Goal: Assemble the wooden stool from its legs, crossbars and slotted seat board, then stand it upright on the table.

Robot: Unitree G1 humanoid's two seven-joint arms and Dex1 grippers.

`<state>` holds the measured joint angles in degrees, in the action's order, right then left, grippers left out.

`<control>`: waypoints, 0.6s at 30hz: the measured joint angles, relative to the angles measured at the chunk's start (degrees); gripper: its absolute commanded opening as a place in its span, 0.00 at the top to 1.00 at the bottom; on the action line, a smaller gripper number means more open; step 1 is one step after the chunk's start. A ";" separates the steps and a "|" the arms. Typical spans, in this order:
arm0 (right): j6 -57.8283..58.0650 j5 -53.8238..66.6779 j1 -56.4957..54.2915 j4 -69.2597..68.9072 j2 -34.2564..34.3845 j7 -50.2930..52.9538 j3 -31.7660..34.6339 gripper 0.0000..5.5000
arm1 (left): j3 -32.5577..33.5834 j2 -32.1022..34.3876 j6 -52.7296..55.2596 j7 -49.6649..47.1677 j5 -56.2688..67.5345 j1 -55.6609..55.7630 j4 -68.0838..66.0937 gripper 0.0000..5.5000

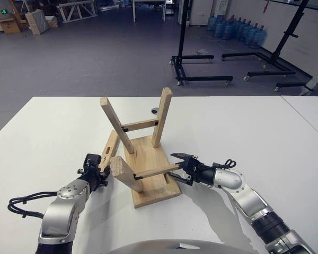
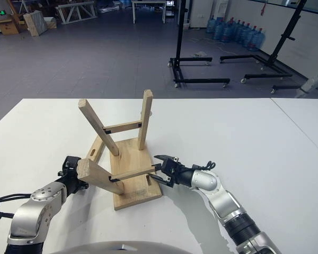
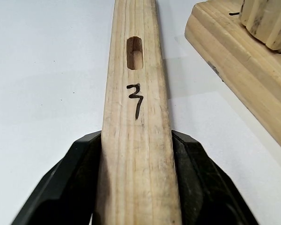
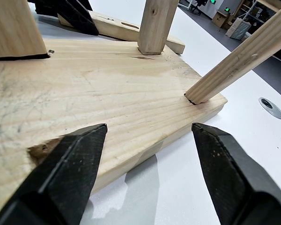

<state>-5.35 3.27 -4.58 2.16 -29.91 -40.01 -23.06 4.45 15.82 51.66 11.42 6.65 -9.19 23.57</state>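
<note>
Wooden seat board lies flat on the white worktop with three legs standing up from it. The two far legs are joined by a crossbar; the near one leans toward the left, and a second crossbar runs from it to the right. A fourth leg, slotted, lies on the worktop just left of the board, the left hand clamped on its near end. The right hand sits at the board's right edge, fingers apart, gripping nothing
</note>
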 measured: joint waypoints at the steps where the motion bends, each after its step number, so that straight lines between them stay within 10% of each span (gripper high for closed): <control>1: 0.00 0.00 -0.17 0.13 0.00 -0.24 0.00 0.39 | 0.53 -0.44 -1.14 -0.11 0.31 0.06 -0.86 0.62; 18: 6.94 8.92 1.23 -7.97 -0.25 -0.08 12.57 0.39 | 19.50 -3.58 -28.56 5.72 19.81 15.13 -9.06 0.63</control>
<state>1.60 12.19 -3.35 -5.81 -30.16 -40.08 -10.49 23.94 12.23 23.10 17.14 26.46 5.93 14.51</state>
